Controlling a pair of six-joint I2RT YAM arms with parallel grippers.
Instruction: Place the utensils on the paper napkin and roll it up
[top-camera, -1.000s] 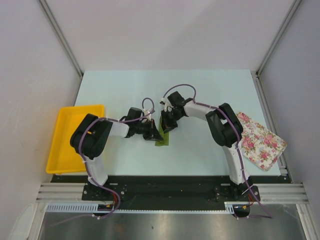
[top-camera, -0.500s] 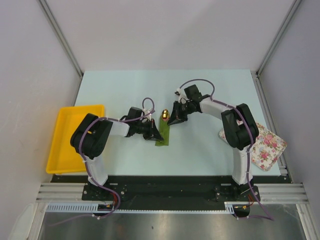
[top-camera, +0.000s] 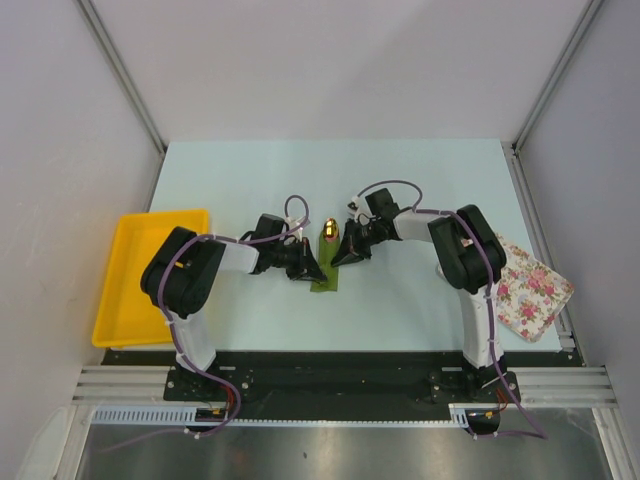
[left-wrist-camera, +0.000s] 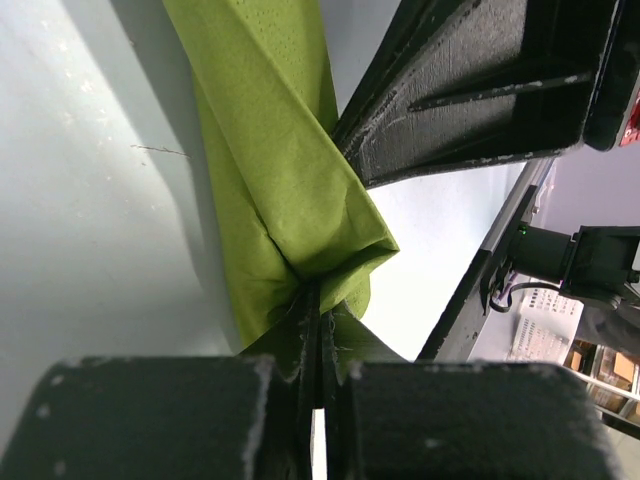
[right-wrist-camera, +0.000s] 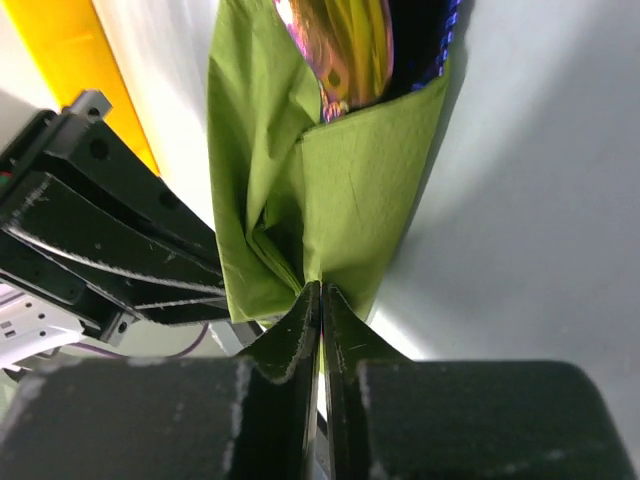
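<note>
Top external view shows the paper napkin (top-camera: 325, 280) in the middle of the worktop (top-camera: 400, 180). It is folded into a thin green strip between the two arms. The gold spoon head (top-camera: 330, 230) pokes out at the far end, so the utensils (right-wrist-camera: 342, 45) seem to be tucked inside the fold.

The left pincer (left-wrist-camera: 318, 345) is pressed together on a bunched bit of the paper. I think it is holding the wrap so it does not fall open. The right pincer (right-wrist-camera: 321, 305) is pressed together too, nipping the paper's edge on the other side, maybe to pull that flap over and roll it. In its wrist view a dark piece (right-wrist-camera: 425, 40) lies beside the shiny spoon.

The yellow tray (top-camera: 150, 270) sits far to the left and the flowered cloth (top-camera: 525, 285) far to the right.

A second ago the right arm hung over the napkin and hid the spoon head. Then it backed away. Now it has come back close beside the napkin. The left arm has stayed put.
</note>
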